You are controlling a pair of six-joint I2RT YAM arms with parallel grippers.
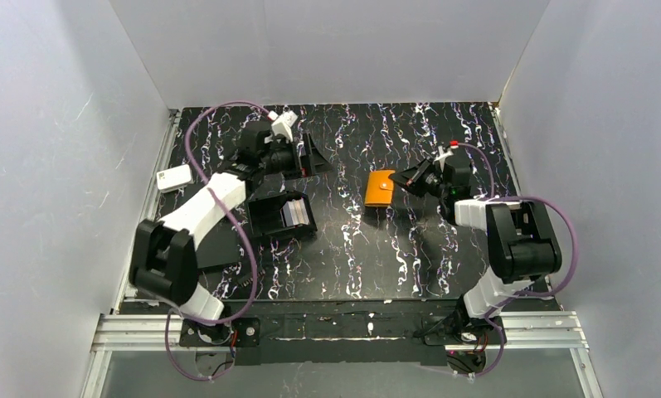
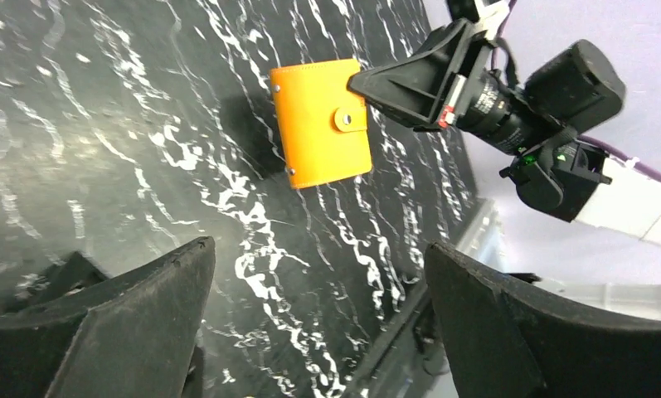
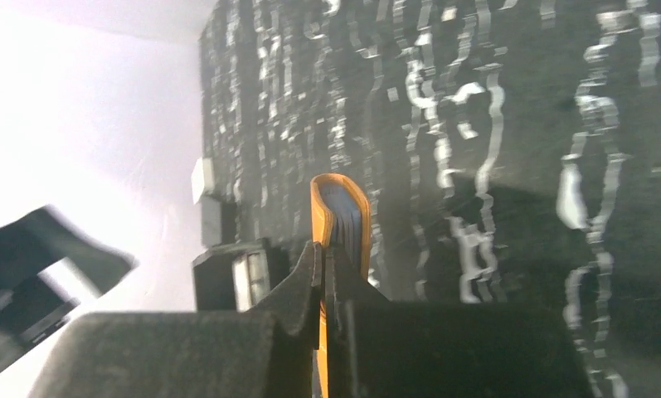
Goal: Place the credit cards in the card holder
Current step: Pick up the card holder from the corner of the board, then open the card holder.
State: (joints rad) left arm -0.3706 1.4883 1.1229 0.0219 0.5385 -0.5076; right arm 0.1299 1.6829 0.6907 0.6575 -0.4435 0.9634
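The orange card holder [image 1: 380,188] is held above the black marbled table, folded, its snap tab toward my right gripper [image 1: 405,178]. That gripper is shut on one orange cover at the holder's edge; in the right wrist view the jaws [image 3: 325,257] pinch a thin orange flap, and the rest of the card holder [image 3: 347,211] stands edge-on beyond them. The credit cards [image 1: 294,213] stand as a pale stack in a black tray [image 1: 264,217]. My left gripper [image 1: 316,157] hovers open left of the holder, with nothing between its fingers [image 2: 144,307]. From there the card holder [image 2: 323,123] shows ahead.
A white rounded box [image 1: 174,177] lies at the table's left edge. A flat black rectangle [image 1: 219,242] lies to the left of the tray. White walls close in the table on three sides. An aluminium rail [image 1: 343,327] runs along the near edge.
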